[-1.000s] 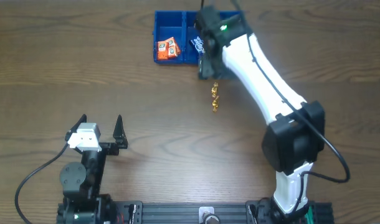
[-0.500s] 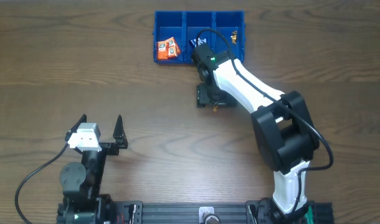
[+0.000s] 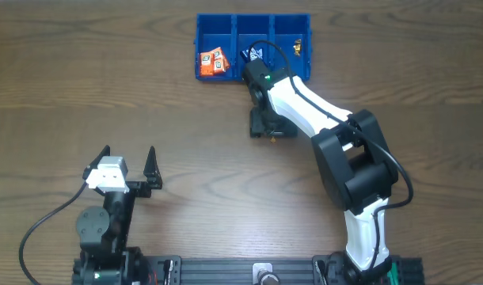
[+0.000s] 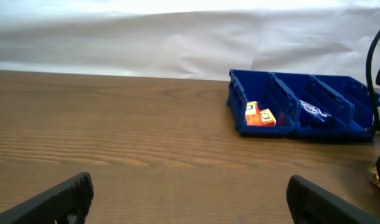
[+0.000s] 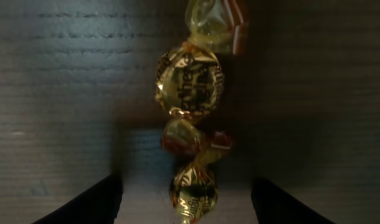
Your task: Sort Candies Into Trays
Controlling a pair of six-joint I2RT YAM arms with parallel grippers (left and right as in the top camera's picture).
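Two gold-wrapped candies (image 5: 190, 81) lie on the wooden table in a line. My right gripper (image 5: 187, 205) is low over them and open, one finger on each side; in the top view the right gripper (image 3: 271, 125) stands just below the blue tray (image 3: 199, 47). The tray has three compartments: orange candies (image 3: 213, 60) on the left, a blue candy (image 3: 252, 54) in the middle, a gold candy (image 3: 298, 47) on the right. My left gripper (image 3: 129, 158) stands open near its base, far from the candies, with nothing between its fingers (image 4: 47, 202).
The left wrist view looks across bare wood to the blue tray (image 4: 265, 127) with its orange candies (image 4: 258, 116), and a white wall behind. The table's left half and front offer free room.
My right gripper came down from beside the tray to the table and now straddles the gold candies. Over the last half second it barely moved. The left arm stayed still.
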